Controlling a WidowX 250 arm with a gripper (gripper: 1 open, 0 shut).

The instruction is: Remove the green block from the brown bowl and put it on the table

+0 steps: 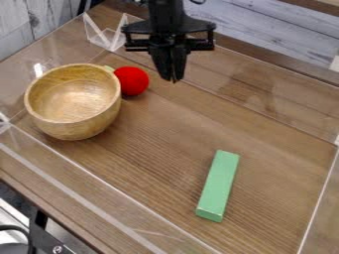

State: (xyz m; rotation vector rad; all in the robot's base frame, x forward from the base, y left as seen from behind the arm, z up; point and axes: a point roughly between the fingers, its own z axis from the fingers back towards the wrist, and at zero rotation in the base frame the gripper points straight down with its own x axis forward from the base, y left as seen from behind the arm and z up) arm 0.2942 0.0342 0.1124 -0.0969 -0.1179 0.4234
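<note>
The green block (219, 185) lies flat on the table (159, 139) at the front right, far from the bowl. At the left stands the brown bowl (73, 99), upright and with nothing inside it. My gripper (171, 73) hangs over the back middle of the table, just right of the red ball, its fingers pressed together with nothing between them. It is well apart from both the block and the bowl.
A red ball (130, 80) rests against the bowl's right side. Clear acrylic walls (106, 35) line the table edges, with a corner piece at the back left.
</note>
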